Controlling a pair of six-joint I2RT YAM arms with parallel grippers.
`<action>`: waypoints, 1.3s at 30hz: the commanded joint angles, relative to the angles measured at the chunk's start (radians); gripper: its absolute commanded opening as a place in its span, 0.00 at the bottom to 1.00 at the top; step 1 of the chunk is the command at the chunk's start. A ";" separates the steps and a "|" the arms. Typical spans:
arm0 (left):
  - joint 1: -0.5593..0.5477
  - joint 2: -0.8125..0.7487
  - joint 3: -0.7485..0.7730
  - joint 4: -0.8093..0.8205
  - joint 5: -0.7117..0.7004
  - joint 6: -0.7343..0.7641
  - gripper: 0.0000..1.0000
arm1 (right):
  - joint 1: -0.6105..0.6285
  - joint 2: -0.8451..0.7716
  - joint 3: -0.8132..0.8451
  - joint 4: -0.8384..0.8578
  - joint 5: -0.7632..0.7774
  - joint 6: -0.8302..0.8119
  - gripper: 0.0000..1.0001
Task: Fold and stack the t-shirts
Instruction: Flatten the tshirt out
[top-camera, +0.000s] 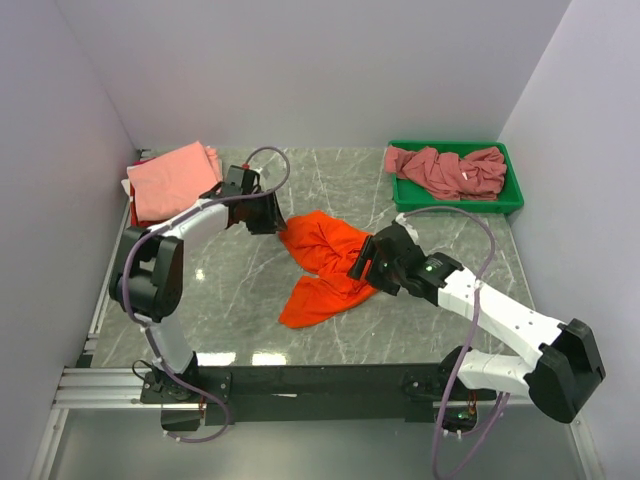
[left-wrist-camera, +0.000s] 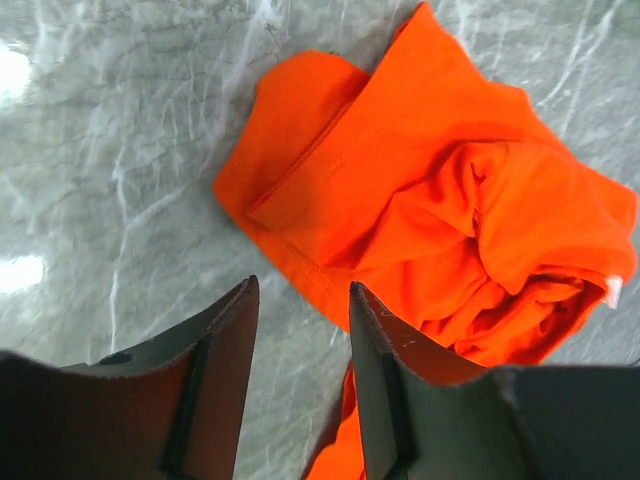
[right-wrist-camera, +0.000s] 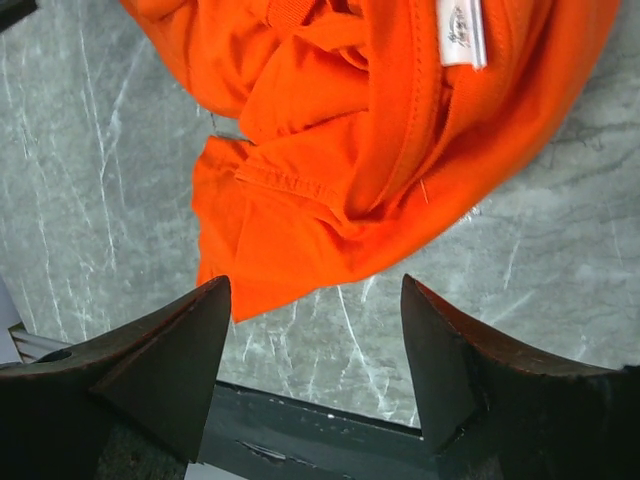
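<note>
Since the orange t-shirt (top-camera: 322, 262) lies crumpled in a heap between my two arms, it cannot be folded as it is. I judge the step in hand to be taking hold of it and spreading it flat on the bench (top-camera: 340, 180). The left end effector (left-wrist-camera: 302, 286) hangs low, jaws apart, with mostly bare marble between them. A hemmed edge of the shirt lies just ahead of its tips, slightly to the right, and I take that as the reason for its position: a hem is a clean place to pinch. The right end effector (right-wrist-camera: 315, 282) is also wide apart and empty, with a loose corner of the cloth just ahead of its left finger and the white neck label (right-wrist-camera: 462, 30) further ahead. Holds on opposite sides would let me draw the bundle open. The salmon-pink t-shirt (top-camera: 172, 178) lies flat beyond the left end effector, likely where the stack goes, and the rose-mauve t-shirts (top-camera: 445, 170) sit bunched in the green bin (top-camera: 515, 200), well beyond the right end effector
</note>
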 joint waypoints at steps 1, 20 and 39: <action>-0.022 0.036 0.062 0.006 0.012 0.020 0.46 | 0.011 0.022 0.065 0.026 0.001 -0.012 0.75; -0.053 0.159 0.157 -0.054 -0.083 0.057 0.46 | 0.012 0.081 0.083 0.021 -0.038 -0.023 0.75; -0.077 0.248 0.214 -0.071 -0.145 0.068 0.40 | 0.023 0.044 0.052 0.007 -0.036 0.001 0.75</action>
